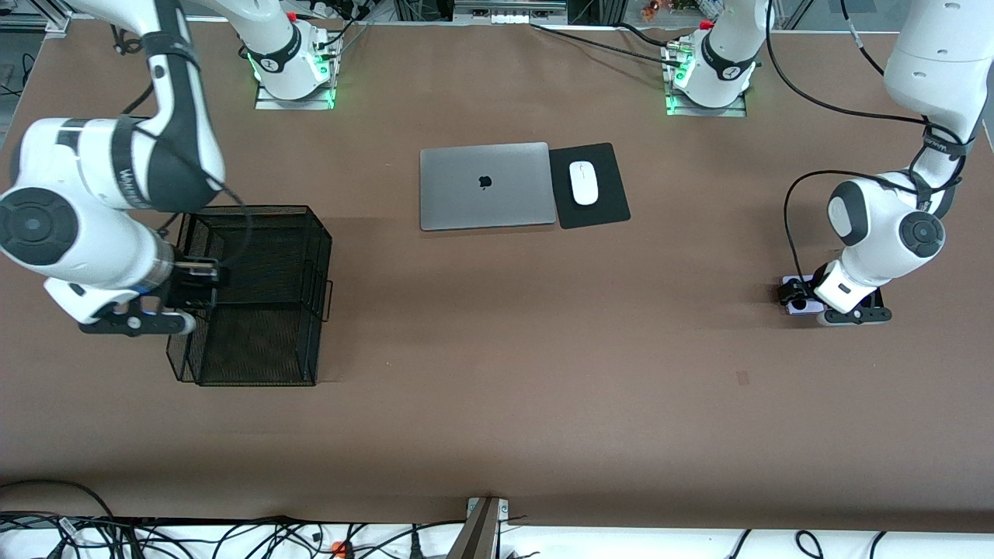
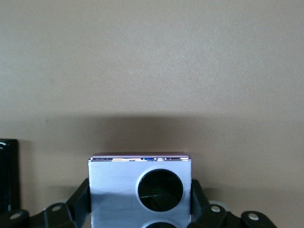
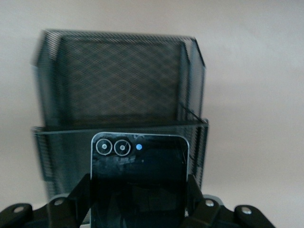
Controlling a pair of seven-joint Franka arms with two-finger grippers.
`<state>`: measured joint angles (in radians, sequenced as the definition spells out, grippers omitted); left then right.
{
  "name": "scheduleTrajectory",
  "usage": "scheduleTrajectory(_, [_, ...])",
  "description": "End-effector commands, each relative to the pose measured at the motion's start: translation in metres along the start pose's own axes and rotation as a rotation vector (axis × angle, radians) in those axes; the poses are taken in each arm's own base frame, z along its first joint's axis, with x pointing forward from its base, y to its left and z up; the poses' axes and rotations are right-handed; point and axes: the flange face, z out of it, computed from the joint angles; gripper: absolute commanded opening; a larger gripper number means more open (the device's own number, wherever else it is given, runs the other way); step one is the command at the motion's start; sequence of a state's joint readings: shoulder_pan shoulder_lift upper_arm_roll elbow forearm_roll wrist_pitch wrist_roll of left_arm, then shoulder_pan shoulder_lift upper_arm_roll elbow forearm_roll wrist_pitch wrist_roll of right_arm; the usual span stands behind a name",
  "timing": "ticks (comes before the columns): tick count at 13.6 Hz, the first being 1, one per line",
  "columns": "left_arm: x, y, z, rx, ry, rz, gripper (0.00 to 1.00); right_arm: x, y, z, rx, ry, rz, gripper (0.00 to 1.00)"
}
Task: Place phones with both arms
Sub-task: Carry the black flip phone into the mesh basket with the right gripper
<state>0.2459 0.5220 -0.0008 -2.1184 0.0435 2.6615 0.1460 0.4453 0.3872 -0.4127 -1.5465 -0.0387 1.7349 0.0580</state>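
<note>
Black wire mesh makes up the basket at the right arm's end of the brown surface, a two-level tray with open tops, and the right claw hangs over it, clamped on the black flip phone. In the right wrist view that phone sits flat between the fingers, gripped by its two side edges, lens rings pointing toward the basket; holding it by the edges probably leaves the underside free so it can be lowered flat into a tray. No phone is visible in the basket in either view, though the mesh is dark and the arm covers part of it, so I cannot be sure. At the left arm's end, the left claw is down at the surface with the lilac-white phone between its fingers. The fingers flank the phone's side edges closely, but whether they press on it or merely bracket it cannot be told from here; the phone seems to lie on the surface. A dark object edge shows beside it in the left wrist view, possibly the long black phone, too cropped to say. The silver laptop and the white mouse on its black pad sit mid-surface, well apart from both arms. My guess: the right arm is about to deposit, the left about to grasp.
</note>
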Motion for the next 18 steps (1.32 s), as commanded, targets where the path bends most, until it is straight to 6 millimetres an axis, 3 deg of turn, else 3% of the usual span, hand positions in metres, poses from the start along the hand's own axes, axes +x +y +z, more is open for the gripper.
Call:
scheduleTrajectory(1, [0.000,-0.002,0.009,-0.004,-0.001,-0.003,0.03,-0.050,0.029,0.039,0.078,0.021,-0.015,0.15])
scheduleTrajectory(4, [0.001,-0.001,0.007,-0.004,-0.002,-0.020,0.00,-0.075,0.038,0.077,0.111,0.034,-0.001,0.14])
scheduleTrajectory(9, [0.020,0.006,-0.019,-0.005,-0.019,-0.040,0.00,-0.084,0.032,0.121,0.116,0.039,0.025,0.15])
scheduleTrajectory(11, [0.032,0.025,-0.036,-0.005,-0.049,-0.044,0.00,-0.085,0.030,0.129,0.129,0.054,0.040,0.15])
scheduleTrajectory(13, [0.043,0.054,-0.051,-0.001,-0.072,-0.064,0.00,-0.083,0.029,0.135,0.158,0.046,0.064,0.15])
scheduleTrajectory(16, [0.054,0.129,-0.066,0.012,-0.103,-0.100,0.00,-0.082,0.028,0.137,0.156,0.051,0.066,0.18])
scheduleTrajectory(18, [0.053,0.175,-0.074,0.022,-0.110,-0.121,0.00,-0.081,0.028,0.138,0.154,0.052,0.066,0.42])
